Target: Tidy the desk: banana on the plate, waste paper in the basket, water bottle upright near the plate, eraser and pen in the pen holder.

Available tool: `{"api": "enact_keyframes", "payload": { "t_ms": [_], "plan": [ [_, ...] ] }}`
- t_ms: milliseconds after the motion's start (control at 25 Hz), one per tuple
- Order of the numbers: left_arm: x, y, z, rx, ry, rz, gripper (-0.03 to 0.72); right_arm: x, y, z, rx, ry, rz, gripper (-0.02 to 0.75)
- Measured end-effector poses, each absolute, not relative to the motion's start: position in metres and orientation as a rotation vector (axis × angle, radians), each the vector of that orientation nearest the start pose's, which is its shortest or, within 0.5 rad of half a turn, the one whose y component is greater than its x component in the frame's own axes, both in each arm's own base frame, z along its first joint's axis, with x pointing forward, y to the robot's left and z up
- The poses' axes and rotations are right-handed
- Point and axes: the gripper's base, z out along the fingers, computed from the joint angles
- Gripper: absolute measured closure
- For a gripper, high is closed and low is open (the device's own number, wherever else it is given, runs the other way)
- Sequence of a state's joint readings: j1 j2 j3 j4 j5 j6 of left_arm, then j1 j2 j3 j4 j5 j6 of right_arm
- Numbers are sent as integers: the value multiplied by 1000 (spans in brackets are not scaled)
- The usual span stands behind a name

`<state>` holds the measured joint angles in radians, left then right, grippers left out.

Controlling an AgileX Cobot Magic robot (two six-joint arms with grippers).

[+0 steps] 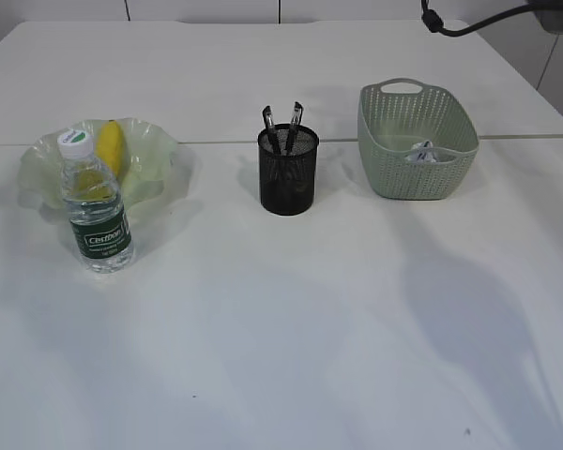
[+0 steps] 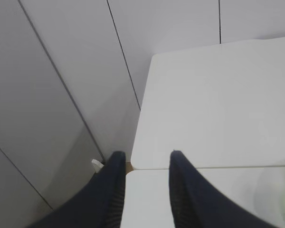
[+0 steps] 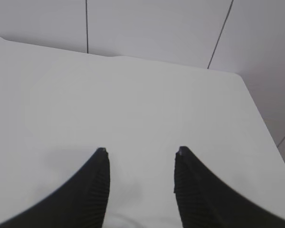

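Both my tools, left tool [image 2: 145, 159] & right tool [image 3: 141, 152], are hanging w/ jaws apart, gripping nothing. Water bottle [image 1: 95, 206] is standing upright at the plate's [image 1: 38, 164] 6 o'clock on the counter [image 1: 291, 328]: light, slick plastic; I'd be gripping mid-body.

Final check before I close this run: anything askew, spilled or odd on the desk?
Nothing stands out. Banana on the plate, water bottle upright beside it, pens in the pen holder, crumpled paper in the basket.
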<state>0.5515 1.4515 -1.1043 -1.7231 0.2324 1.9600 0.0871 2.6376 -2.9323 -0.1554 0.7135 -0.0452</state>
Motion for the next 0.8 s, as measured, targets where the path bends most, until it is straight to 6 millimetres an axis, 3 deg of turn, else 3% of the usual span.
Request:
{"api": "enact_keyframes", "payload": {
  "t_ms": [120,320,560,800],
  "plan": [
    [295,159,354,-118,1769,390,474,568,56,324,-208,1868,-141,402],
    [270,151,386,-138,1687,493,474,555,74,344,-249,1879,-144,402],
    [238,137,422,-187,1569,540,474,537,73,376,-247,1877,-164,402],
    [231,126,431,-216,1536,520,474,511,68,421,-229,1826,-180,403]
  ]
}}
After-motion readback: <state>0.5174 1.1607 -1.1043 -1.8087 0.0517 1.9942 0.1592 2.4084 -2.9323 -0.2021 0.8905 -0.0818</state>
